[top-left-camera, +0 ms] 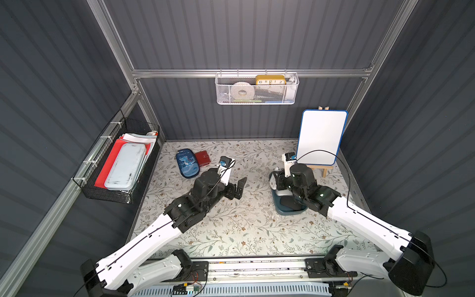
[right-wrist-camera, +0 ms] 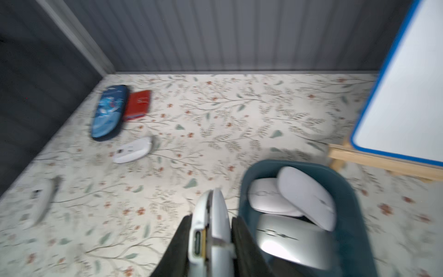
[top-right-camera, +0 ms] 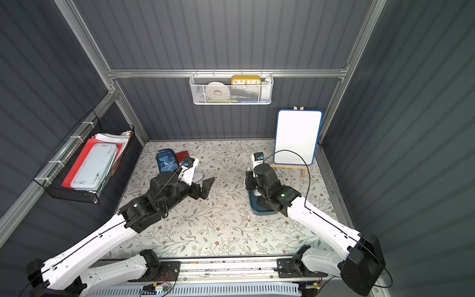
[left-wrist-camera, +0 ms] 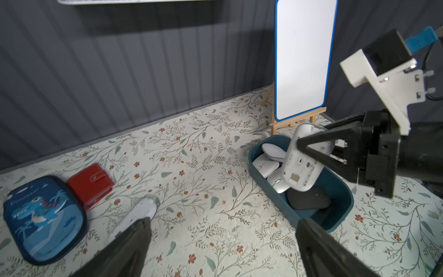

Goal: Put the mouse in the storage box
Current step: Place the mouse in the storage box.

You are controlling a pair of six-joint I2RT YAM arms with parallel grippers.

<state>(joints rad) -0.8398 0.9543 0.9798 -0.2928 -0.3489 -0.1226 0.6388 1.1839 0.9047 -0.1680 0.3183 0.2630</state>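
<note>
While my right gripper (right-wrist-camera: 211,230) pinches the mouse (left-wrist-camera: 297,177) on edge over the storage box (left-wrist-camera: 341,189) rim, my left gripper (left-wrist-camera: 223,223) hangs spread, empty. Step: placing. Next: centre over the box, lower, release.

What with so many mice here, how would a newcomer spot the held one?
Find the whiteboard; the teal storage box sits before it. At its rim the right gripper is shut on a pale mouse, held on edge, unlike the mice lying inside.
</note>
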